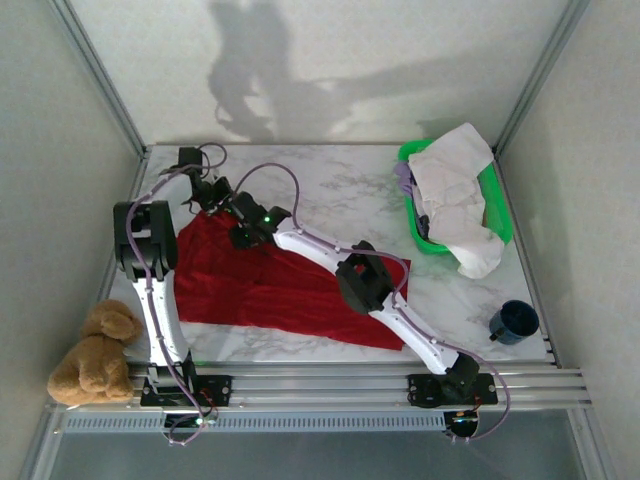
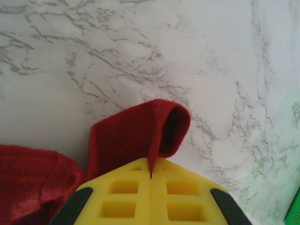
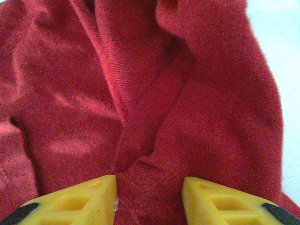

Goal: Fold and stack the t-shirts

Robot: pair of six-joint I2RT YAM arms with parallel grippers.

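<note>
Marble table (image 2: 140, 56), red t-shirt (image 2: 131, 136) edge pinched in left gripper (image 2: 151, 171) (right gripper (image 3: 149, 185) spread, partly cropped)

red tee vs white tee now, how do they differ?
The red t-shirt lies spread on the table; the white t-shirt is bunched in the green basket. The left gripper is shut on the red t-shirt's edge, the right gripper open over it; no gripper touches the white t-shirt. Neither is folded.
</note>
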